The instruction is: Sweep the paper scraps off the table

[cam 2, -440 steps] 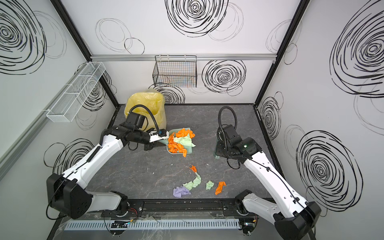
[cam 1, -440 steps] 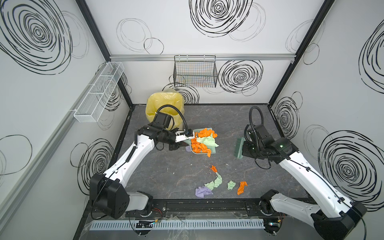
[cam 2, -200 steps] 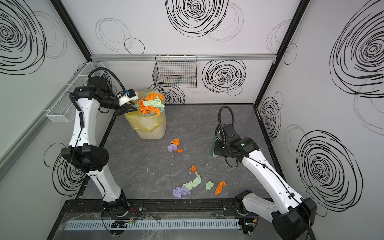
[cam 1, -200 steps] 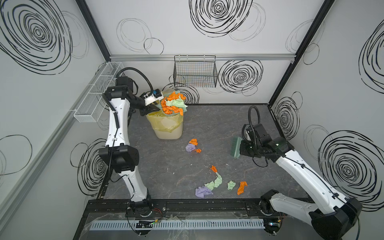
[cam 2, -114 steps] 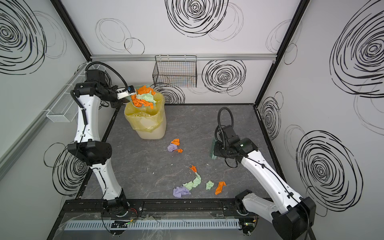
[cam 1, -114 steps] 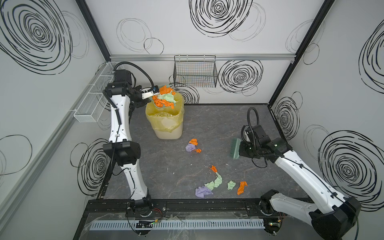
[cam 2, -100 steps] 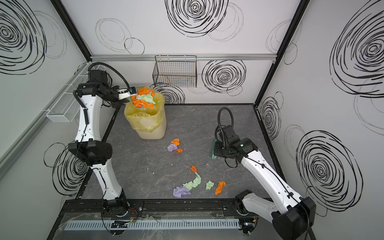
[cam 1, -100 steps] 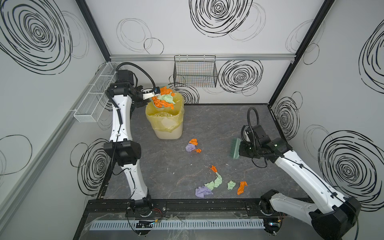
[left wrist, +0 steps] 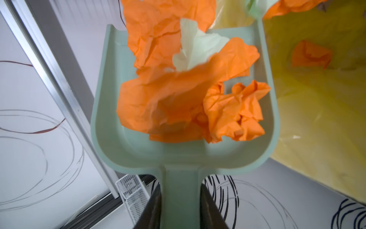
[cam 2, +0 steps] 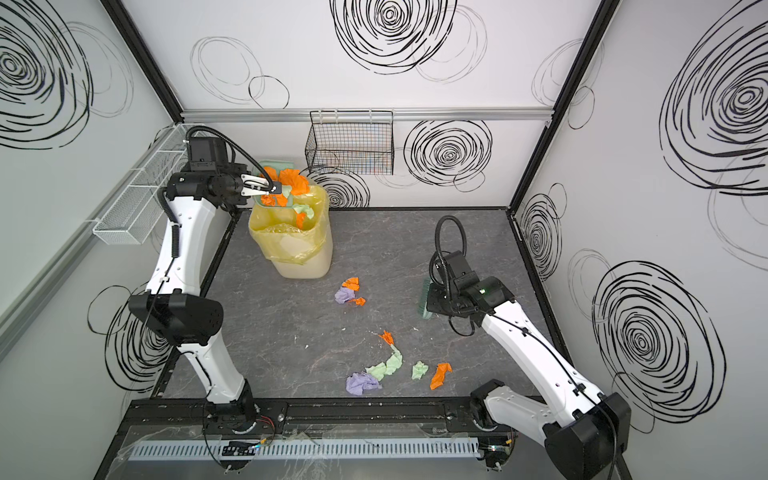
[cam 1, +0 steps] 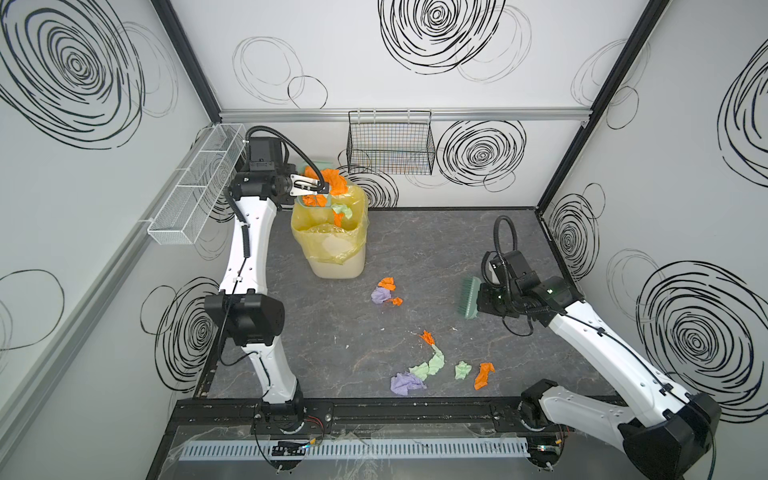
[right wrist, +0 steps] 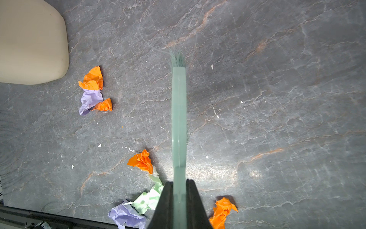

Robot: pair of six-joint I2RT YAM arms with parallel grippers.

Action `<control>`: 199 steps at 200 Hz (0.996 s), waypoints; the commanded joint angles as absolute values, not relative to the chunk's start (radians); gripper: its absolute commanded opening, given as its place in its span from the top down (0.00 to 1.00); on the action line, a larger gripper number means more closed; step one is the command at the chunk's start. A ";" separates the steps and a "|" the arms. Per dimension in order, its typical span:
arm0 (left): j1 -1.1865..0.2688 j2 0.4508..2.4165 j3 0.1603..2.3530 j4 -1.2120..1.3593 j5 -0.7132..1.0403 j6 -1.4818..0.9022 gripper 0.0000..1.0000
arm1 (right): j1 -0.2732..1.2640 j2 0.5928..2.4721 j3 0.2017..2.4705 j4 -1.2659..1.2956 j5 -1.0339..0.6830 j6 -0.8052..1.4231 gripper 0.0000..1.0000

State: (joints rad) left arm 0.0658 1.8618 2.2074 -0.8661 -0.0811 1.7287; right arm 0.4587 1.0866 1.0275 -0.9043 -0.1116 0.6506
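Emptying step: the left tool [left wrist: 179,204] is clamped on the handle of the teal dustpan [left wrist: 111,119], which is tipped over the yellow-lined bin [cam 1: 332,257] at the back-left of the table [cam 1: 415,257], w/ orange and green paper scraps [left wrist: 178,103] sliding off its lip. The right tool [right wrist: 179,196] is closed on the brush [right wrist: 178,119] handle; bristles seem to touch the table, hard to confirm. Next, probably: finish the dump, then bring the pan down beside the leftover scraps, mid-table and near the front edge, so the brush can push them in.
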 commanded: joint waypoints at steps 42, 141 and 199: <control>0.078 1.625 1.962 -0.675 -0.079 1.889 1.00 | 0.466 1.079 0.994 -0.833 -0.125 0.653 1.00; 0.135 1.577 2.099 -0.834 0.066 1.777 1.00 | 0.496 1.112 1.078 -0.815 -0.173 0.637 1.00; 0.184 1.335 1.880 -1.008 0.348 1.655 1.00 | 0.709 1.278 1.250 -0.761 -0.498 0.494 1.00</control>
State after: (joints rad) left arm 0.1673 1.4498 2.0106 -0.9161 0.1806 1.7184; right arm 0.6262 1.2137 1.1606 -0.7784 -0.3408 0.5900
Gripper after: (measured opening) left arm 0.289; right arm 0.109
